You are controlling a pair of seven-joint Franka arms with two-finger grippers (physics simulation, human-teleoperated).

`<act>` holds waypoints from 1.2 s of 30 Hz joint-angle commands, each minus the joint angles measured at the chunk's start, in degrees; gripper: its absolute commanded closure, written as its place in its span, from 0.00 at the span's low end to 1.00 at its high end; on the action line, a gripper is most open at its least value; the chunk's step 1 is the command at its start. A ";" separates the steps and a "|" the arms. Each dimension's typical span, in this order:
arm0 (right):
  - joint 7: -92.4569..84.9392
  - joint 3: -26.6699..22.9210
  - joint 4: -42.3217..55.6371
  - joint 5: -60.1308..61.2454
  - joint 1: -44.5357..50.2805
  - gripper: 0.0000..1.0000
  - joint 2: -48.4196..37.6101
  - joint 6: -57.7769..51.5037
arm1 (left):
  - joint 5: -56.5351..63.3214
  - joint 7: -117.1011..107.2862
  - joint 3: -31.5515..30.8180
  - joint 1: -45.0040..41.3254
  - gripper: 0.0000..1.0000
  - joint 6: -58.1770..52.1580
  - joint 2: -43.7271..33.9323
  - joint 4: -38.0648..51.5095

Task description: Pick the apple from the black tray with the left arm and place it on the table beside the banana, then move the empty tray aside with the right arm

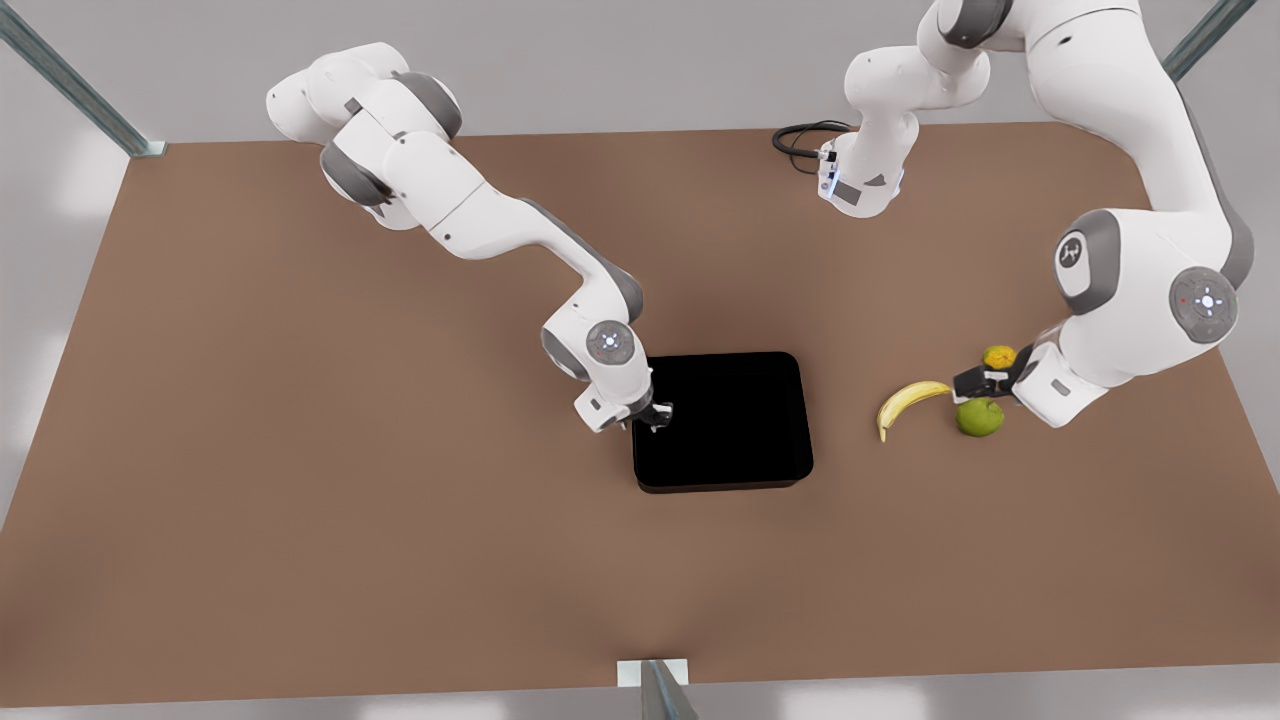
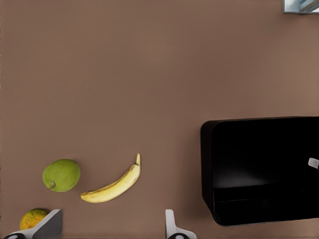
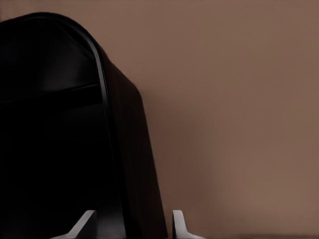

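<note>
With the apple [image 1: 979, 417] already on the table [image 1: 300, 450] just beside the banana [image 1: 910, 400], the tray [image 1: 722, 420] is empty. The right gripper [image 1: 655, 412] straddles its rim, fingers spread; it should clamp firmly, then slide the tray away from the banana. The left gripper [image 1: 975, 382] waits open above the apple, near an orange fruit [image 1: 998, 356]. Bare brown tabletop surrounds the tray.
</note>
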 commanded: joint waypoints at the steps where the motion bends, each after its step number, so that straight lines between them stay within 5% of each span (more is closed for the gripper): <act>1: -1.13 0.06 0.03 0.02 -0.11 0.40 -0.08 0.90 | 0.24 -2.23 0.03 0.13 0.00 -0.09 -0.03 0.03; 11: -1.39 0.94 0.12 0.19 -0.90 0.75 -0.16 0.81 | -0.72 -2.67 -0.23 -1.19 0.00 -3.78 -0.56 -0.06; 22: -2.62 3.66 0.12 0.19 -3.01 0.84 -3.94 -3.76 | -0.28 -2.58 -0.41 -1.46 0.00 -3.78 -0.38 0.03; 36: -38.56 7.70 0.64 3.36 -18.39 0.88 -18.18 -33.64 | -0.02 -2.58 -0.41 -1.63 0.00 -3.78 -0.38 -0.15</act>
